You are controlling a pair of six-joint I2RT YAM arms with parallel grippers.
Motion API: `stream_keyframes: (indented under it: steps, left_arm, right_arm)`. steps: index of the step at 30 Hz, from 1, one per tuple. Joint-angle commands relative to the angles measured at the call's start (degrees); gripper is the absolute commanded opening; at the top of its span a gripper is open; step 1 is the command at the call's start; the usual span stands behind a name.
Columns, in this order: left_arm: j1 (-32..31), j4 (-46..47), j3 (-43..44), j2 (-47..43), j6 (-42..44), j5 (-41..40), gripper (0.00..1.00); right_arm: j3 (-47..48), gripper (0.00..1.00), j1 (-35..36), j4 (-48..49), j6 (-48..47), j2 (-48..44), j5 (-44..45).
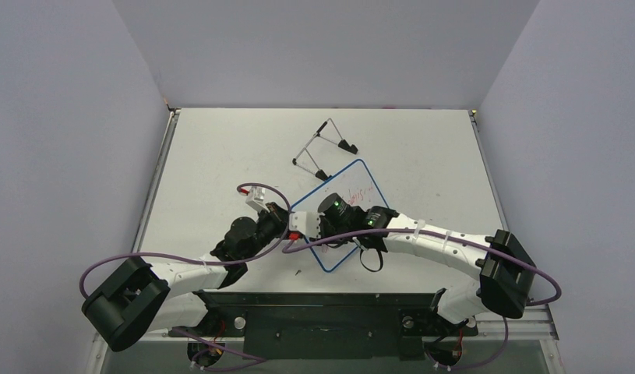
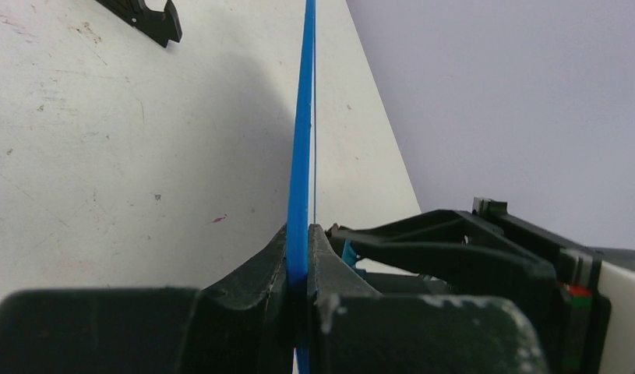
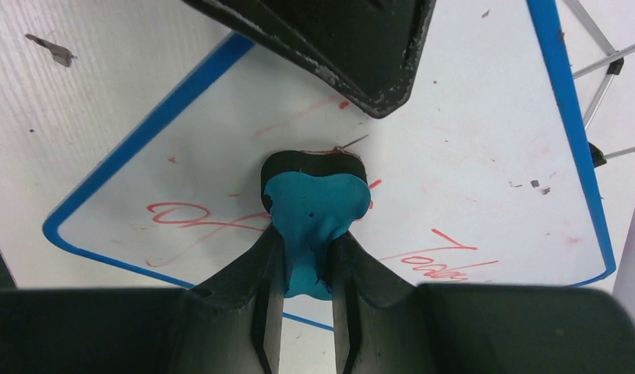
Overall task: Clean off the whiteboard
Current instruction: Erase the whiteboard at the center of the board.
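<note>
Left wrist: whiteboard edge-on, face unseen

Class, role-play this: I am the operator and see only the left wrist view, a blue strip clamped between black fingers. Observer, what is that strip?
Observer: The frame of a whiteboard; the left gripper clamps its edge.
Operator: Is it wiped?
Observer: No, red writing shows on it.
Operator: Where is the eraser?
Observer: The right gripper holds a teal eraser at the board's face.
</note>
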Motion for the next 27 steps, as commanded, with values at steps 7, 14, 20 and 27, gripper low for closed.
stream_keyframes:
  steps: [7,14,20,27]
  left_arm:
    - [0.7,4.7,0.3,-3.1,-1.1,4.8,0.00]
    - [1.0,4.8,0.1,-3.2,-1.1,5.1,0.00]
    - [0.9,5.3,0.1,-2.4,-0.8,5.5,0.00]
    - [0.8,6.2,-0.4,-1.9,-0.8,5.9,0.00]
  right_arm:
    - [0.4,0.00,7.7,-7.9,-9.4,0.9,-6.2]
    - [1.0,0.00,0.5,2.0,1.3,1.1,3.9]
    - [0.3,0.00,-0.4,0.7,-0.5,0.6,0.7]
    - [2.1,0.00,5.4,-3.4,-3.3,2.2,-4.1]
